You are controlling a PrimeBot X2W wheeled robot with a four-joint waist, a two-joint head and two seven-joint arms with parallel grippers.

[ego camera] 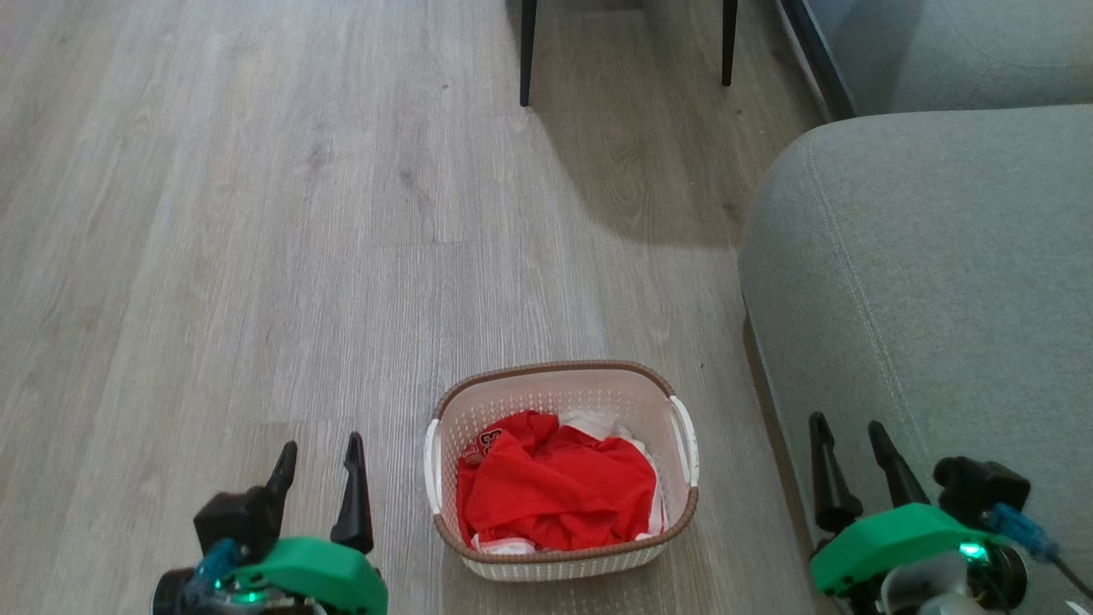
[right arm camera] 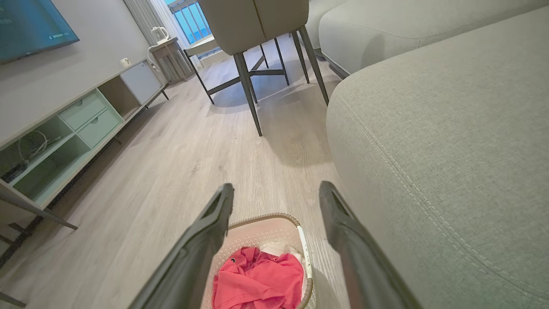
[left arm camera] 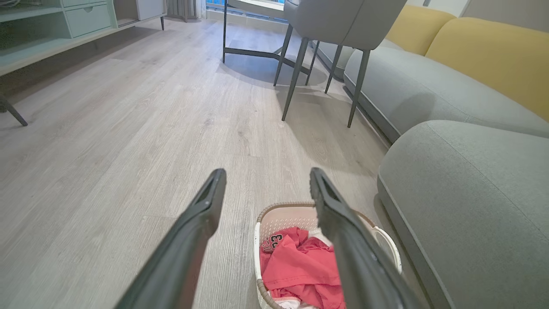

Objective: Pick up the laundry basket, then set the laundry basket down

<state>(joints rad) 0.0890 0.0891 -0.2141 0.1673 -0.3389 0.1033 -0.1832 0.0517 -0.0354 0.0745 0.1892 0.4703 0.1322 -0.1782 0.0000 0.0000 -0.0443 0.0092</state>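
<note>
On the floor (ego camera: 256,256), laundry basket (ego camera: 555,368) unlifted; left end effector (ego camera: 323,444) and right end effector (ego camera: 847,423) hang released. We judge: reach its handles (ego camera: 686,440) next.

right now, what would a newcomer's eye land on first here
The red clothes heaped in the cream laundry basket on the wood floor, low centre in the head view. Next, the big grey sofa close on its right. The open left claw and right claw hover either side, holding nothing.
</note>
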